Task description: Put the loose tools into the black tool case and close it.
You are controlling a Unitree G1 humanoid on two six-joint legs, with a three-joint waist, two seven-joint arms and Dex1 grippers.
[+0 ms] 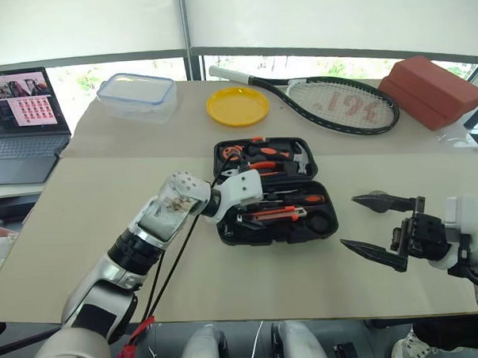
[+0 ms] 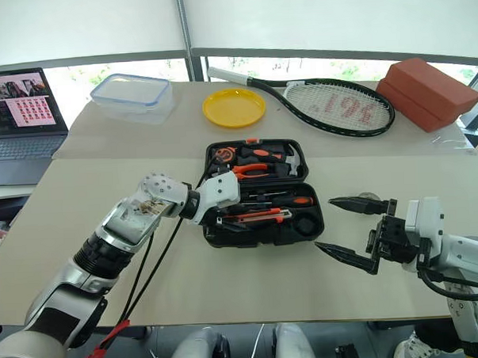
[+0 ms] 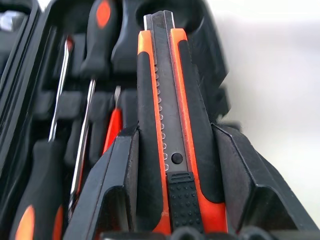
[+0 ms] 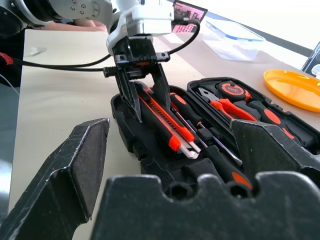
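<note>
A black tool case (image 1: 275, 189) lies open on a tan table (image 1: 82, 225), its lid half farther from the robot and its tray half nearer, so the shaped recesses face up for loading. The left gripper (image 4: 145, 82) reaches in over the tray half, its two black fingers (image 3: 112, 192) clamped on either side of an orange-black utility knife (image 3: 167, 125). The knife is gripped near its slider end with its length running along the tray, probably so it can be lined up with a recess of its own. It is held just above the tray, not yet down in the case. In the tray lie orange-and-black-handled screwdrivers (image 4: 200, 130), already in their slots. The lid half holds orange-handled pliers (image 4: 235, 107), a tape measure (image 4: 231, 90) and a hammer (image 1: 300, 156). The right gripper (image 1: 376, 227) hovers beside the case's right end, well clear of it, fingers spread wide and holding nothing, likely waiting to help shut the lid.
</note>
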